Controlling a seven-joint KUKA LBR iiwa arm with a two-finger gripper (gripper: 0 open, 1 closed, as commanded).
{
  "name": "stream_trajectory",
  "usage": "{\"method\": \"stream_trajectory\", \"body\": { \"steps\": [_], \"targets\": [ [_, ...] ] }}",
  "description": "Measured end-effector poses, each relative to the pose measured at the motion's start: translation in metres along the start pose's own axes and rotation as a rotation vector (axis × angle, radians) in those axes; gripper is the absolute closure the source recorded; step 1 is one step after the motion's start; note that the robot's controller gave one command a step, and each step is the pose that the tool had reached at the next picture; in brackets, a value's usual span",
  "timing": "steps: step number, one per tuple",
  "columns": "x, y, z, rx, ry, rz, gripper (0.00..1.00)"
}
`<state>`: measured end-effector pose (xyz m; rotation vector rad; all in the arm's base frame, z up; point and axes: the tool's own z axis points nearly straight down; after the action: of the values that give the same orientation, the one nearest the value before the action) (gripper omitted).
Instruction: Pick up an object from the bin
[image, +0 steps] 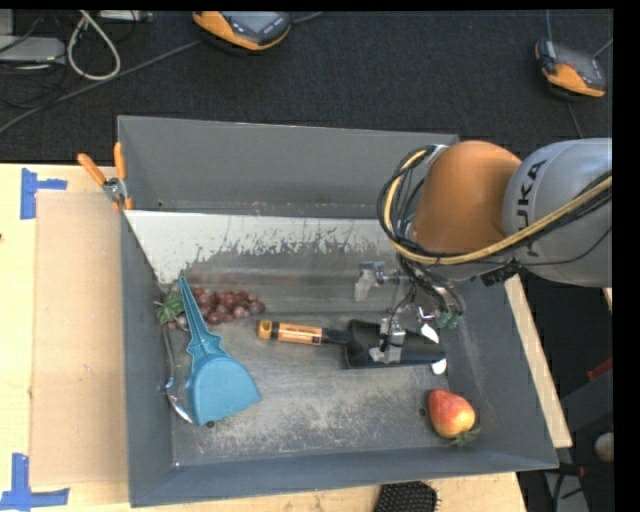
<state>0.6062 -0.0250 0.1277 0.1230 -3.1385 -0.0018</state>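
Observation:
My gripper is low in the bin, right of centre, directly over the black head of a long tool. That tool has an orange and black handle pointing left and lies flat on the bin floor. The gripper's tip overlaps the black head, hiding its middle. A small white bit lies just right of the head. A red and yellow apple rests in the front right corner, apart from the gripper.
A blue scoop with a long pointed handle lies at the left over a thin metal piece. A bunch of dark red grapes sits behind it at the back left. The arm with its orange cover and cables hangs over the right side.

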Motion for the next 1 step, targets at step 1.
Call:
{"method": "stream_trajectory", "body": {
  "steps": [1],
  "targets": [
    [0.0041,-0.0061,0.0465,-0.001,-0.004,0.013,0.00]
  ]
}}
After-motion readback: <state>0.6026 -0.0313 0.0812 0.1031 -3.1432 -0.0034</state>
